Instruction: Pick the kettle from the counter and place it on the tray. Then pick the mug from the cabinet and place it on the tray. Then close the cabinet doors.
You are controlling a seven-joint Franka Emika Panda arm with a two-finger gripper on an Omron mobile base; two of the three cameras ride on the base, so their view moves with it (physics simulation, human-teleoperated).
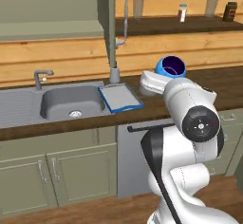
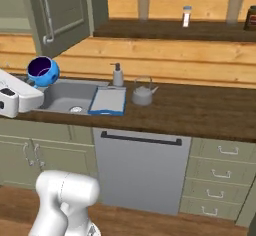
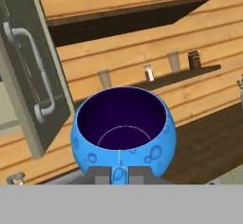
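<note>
— Since the small round bright blue mug (image 3: 123,133) sits right at the pincer (image 3: 119,174) in the hand view, is it held?
— I judge yes: the two dark finger tips are clamped on its small handle, one on each side. In the base views the mug is in the air, above the dark brown wood-grain worktop (image 2: 200,110), near the grey steel sink (image 2: 67,96).
— How will it handle?
— It looks stiff and light, but I think the glazed round wall can slip, and a ceramic mug would break if dropped. The hold on the handle seems good.
— And the other things?
— The flat rectangular grey tray with the thin blue rim (image 2: 106,102) lies bare just beside the sink. The small squat grey metal kettle (image 2: 142,95) stands on the worktop near the tray, not on it. One tall olive-green panelled cabinet door (image 2: 60,10) stands open.
</note>
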